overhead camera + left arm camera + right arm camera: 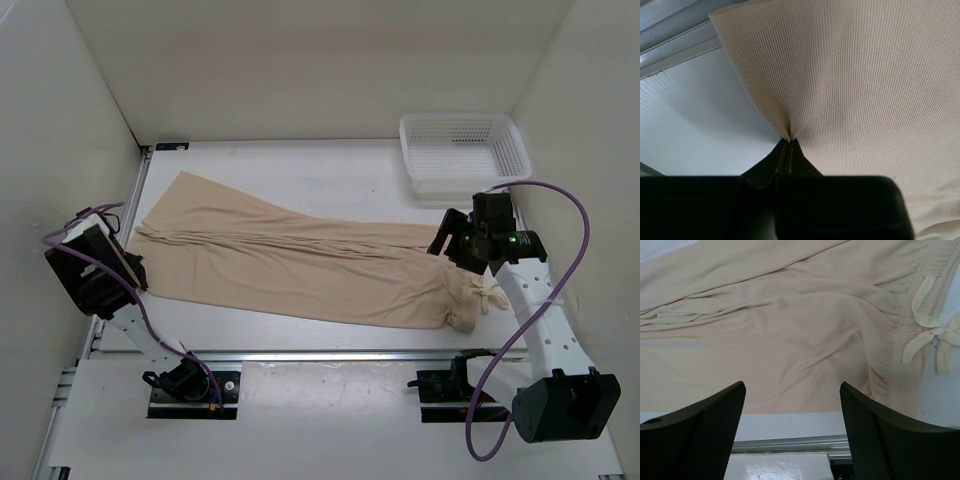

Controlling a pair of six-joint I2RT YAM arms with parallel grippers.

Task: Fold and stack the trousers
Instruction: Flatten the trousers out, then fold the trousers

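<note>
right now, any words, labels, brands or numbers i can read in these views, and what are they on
None: no text can be read in any view.
The trousers are plain beige, with no tag or print showing.
The white mesh basket bears no label.
One green light glows, without lettering.

white arm links (545, 320), black joints (565, 405), purple cables (548, 183), green led (513, 239), black textured right end effector (791, 387).
</note>
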